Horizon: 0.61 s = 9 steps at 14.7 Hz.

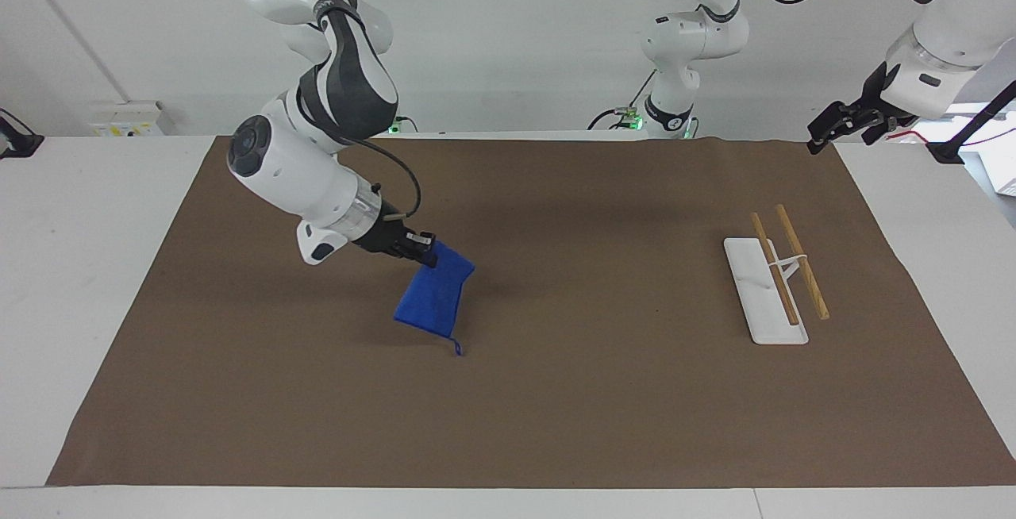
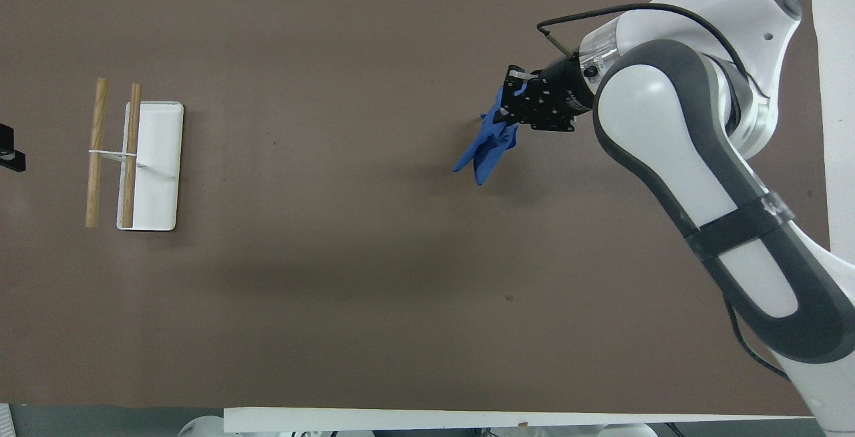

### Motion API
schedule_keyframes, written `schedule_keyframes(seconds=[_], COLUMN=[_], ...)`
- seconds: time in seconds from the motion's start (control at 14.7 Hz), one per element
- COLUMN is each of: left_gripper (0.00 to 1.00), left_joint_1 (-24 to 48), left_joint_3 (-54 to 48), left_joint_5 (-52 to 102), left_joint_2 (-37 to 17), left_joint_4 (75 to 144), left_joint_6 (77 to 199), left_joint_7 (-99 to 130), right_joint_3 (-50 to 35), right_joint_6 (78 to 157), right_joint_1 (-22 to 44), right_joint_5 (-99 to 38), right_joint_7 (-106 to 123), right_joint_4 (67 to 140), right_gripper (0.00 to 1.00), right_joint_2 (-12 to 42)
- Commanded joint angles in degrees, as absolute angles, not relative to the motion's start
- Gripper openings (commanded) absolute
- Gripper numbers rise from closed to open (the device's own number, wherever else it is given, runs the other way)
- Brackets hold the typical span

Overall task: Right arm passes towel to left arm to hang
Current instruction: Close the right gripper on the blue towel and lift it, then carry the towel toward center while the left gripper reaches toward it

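My right gripper [image 1: 427, 255] is shut on the top edge of the blue towel [image 1: 432, 299] and holds it in the air over the brown mat, toward the right arm's end. The towel hangs down crumpled, and its short loop [image 1: 456, 348] dangles from the bottom corner. In the overhead view the right gripper [image 2: 511, 99] and the towel [image 2: 487, 146] show the same hold. My left gripper [image 1: 843, 126] waits high over the mat's corner at the left arm's end; only a dark tip of it [image 2: 8, 150] shows in the overhead view.
A white rack base [image 1: 758, 297] with two wooden rods [image 1: 802, 261] on a white bracket stands on the brown mat [image 1: 556, 408] toward the left arm's end; it also shows in the overhead view [image 2: 157, 176]. Two green-lit arm bases [image 1: 675, 114] stand at the table's edge.
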<state>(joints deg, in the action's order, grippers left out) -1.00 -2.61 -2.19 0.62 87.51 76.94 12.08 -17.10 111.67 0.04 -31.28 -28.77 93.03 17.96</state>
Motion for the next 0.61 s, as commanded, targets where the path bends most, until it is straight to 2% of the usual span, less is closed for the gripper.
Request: schedule_keyframes(seconds=[0.0, 0.2, 0.54], left_gripper=[1.00, 1.00, 1.00], left_joint_1=[1.6, 5.2, 10.8], left_joint_3=[-2.9, -2.9, -2.9], left_joint_5=[-2.8, -2.5, 2.2], left_joint_2=[5.2, 7.8, 6.7], left_joint_4=[95.6, 102.7, 106.4], left_joint_6=[83.5, 92.2, 102.0], left_joint_7=[23.5, 33.3, 58.6], right_joint_3=[-17.4, -17.4, -17.4], right_joint_6=[115.9, 125.8, 131.7], right_joint_1=[3.5, 8.7, 12.9], right_joint_5=[-36.3, -42.3, -50.8], right_joint_7=[-36.4, -46.9, -53.7], right_joint_4=[93.2, 94.3, 95.1], right_gripper=[0.00, 0.00, 0.00], right_joint_2=[18.0, 18.1, 18.1])
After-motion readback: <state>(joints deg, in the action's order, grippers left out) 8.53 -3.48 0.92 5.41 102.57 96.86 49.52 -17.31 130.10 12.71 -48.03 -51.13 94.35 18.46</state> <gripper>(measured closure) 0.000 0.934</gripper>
